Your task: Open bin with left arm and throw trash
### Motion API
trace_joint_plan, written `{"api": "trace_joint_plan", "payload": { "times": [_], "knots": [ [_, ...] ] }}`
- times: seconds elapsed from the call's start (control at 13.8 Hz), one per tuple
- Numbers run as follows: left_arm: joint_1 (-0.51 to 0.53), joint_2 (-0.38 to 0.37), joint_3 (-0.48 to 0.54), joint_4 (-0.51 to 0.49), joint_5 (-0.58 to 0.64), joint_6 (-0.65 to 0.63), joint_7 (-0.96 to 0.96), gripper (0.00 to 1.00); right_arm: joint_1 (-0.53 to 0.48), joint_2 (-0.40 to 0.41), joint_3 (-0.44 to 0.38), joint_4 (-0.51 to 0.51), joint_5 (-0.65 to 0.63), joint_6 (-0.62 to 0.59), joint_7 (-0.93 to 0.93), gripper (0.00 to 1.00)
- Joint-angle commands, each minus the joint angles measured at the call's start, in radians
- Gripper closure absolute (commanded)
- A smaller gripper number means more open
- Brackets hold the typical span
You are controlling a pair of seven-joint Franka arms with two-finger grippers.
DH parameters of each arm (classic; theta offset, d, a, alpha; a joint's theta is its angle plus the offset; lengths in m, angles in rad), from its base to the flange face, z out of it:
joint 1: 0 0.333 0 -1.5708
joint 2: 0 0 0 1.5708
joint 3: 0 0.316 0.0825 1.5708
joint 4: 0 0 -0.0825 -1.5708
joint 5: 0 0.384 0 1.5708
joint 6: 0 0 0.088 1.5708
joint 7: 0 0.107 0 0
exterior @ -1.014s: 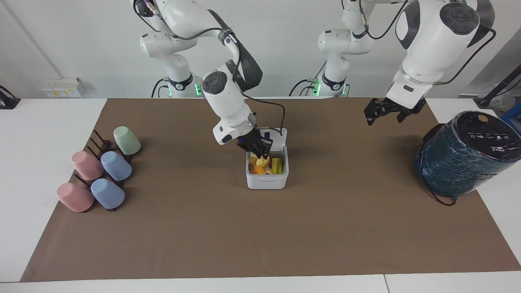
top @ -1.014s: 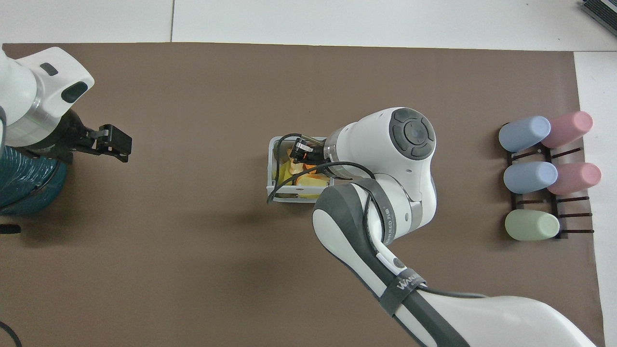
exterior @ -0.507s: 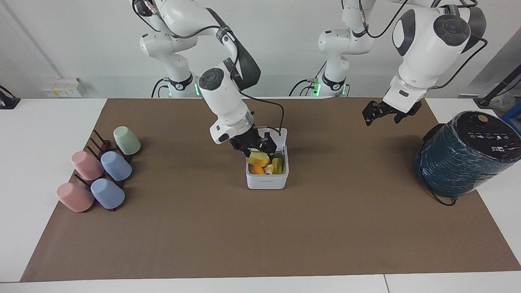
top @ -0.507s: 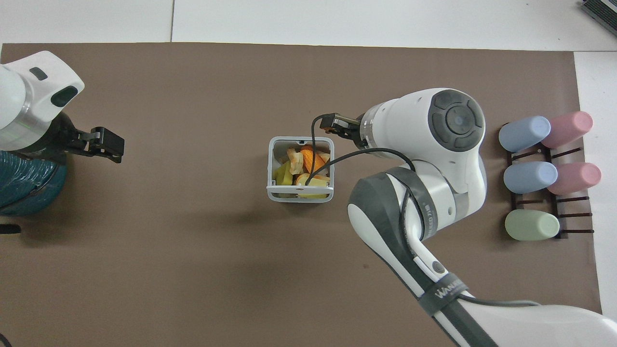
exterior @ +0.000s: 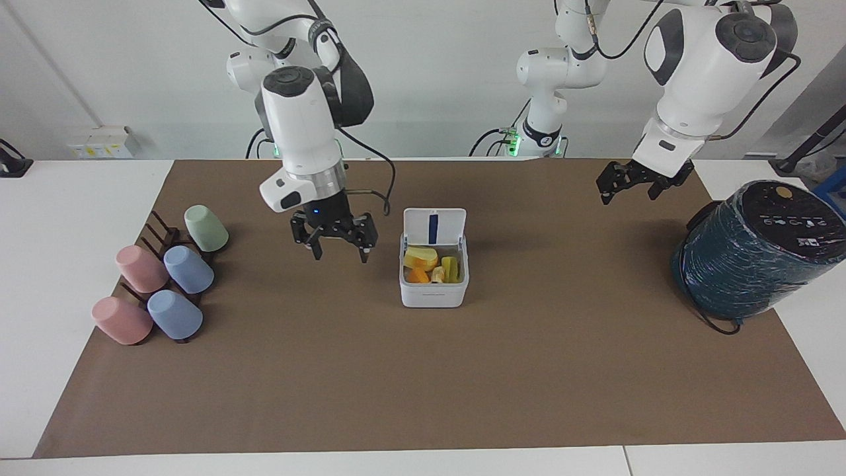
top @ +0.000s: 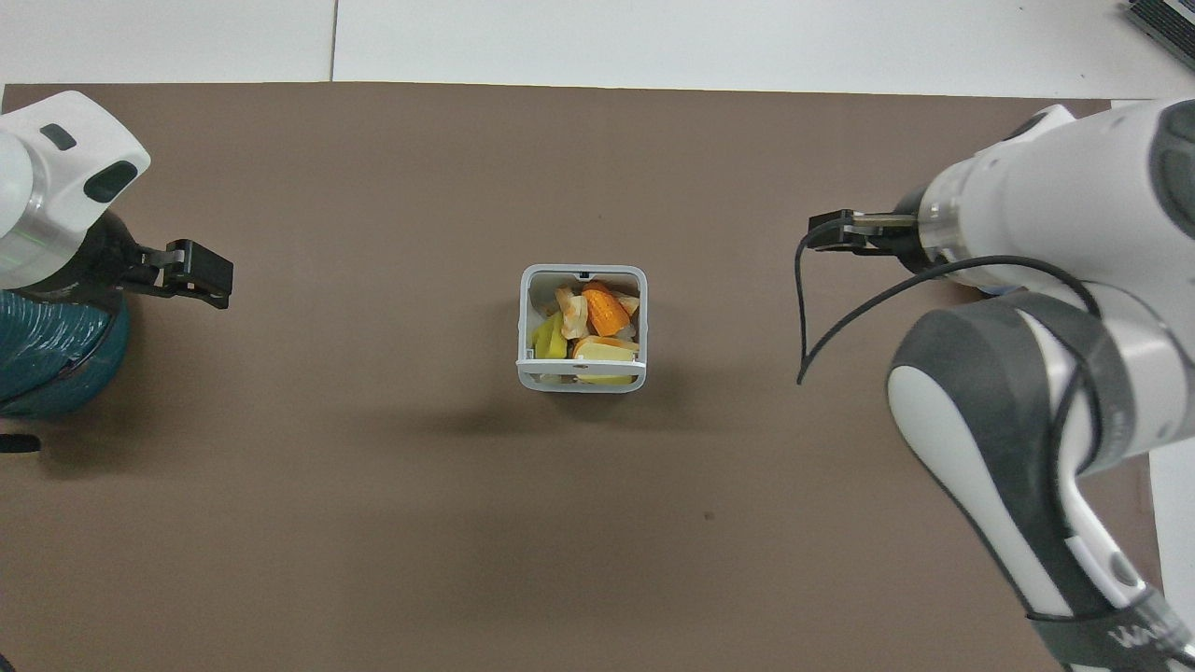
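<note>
The bin sits in the middle of the brown mat with its lid standing up, and the trash lies inside it, yellow and orange bits in a heap. The right gripper hangs over the mat beside the bin, toward the right arm's end of the table, its claw spread wide and holding nothing. The left gripper waits over the mat near the big dark-teal roll, its claw wide too and empty. The job looks almost done, so the good move is to lift the right arm up and away without bumping the lid. There is lots of bare mat all around the bin. The cups on their rack are well apart from the bin, near the mat's edge, so the right arm should not swing low that way.
</note>
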Motion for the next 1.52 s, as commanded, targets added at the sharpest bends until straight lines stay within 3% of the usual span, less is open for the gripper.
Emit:
{"api": "trace_joint_plan", "payload": {
  "times": [0.0, 0.36, 0.51, 0.65, 1.45],
  "knots": [
    [0.01, -0.024, -0.003, -0.012, 0.011, 0.007, 0.011, 0.0, -0.032, -0.071, -0.037, -0.013, -0.016, -0.093, -0.064, 0.0],
    [0.045, -0.024, -0.011, -0.006, 0.01, 0.0, 0.035, 0.0, -0.038, -0.119, -0.147, 0.066, 0.004, -0.309, -0.166, 0.0],
    [0.048, -0.008, -0.01, 0.069, 0.01, -0.038, 0.037, 0.0, -0.065, -0.119, -0.145, 0.125, 0.007, -0.42, -0.221, 0.0],
    [0.058, 0.004, -0.014, 0.091, 0.008, -0.043, 0.046, 0.0, -0.061, -0.124, -0.142, 0.113, 0.006, -0.422, -0.23, 0.0],
    [0.061, -0.024, -0.011, 0.008, 0.001, 0.099, 0.086, 0.0, -0.043, -0.128, -0.142, 0.096, -0.002, -0.465, -0.221, 0.0]
  ]
}}
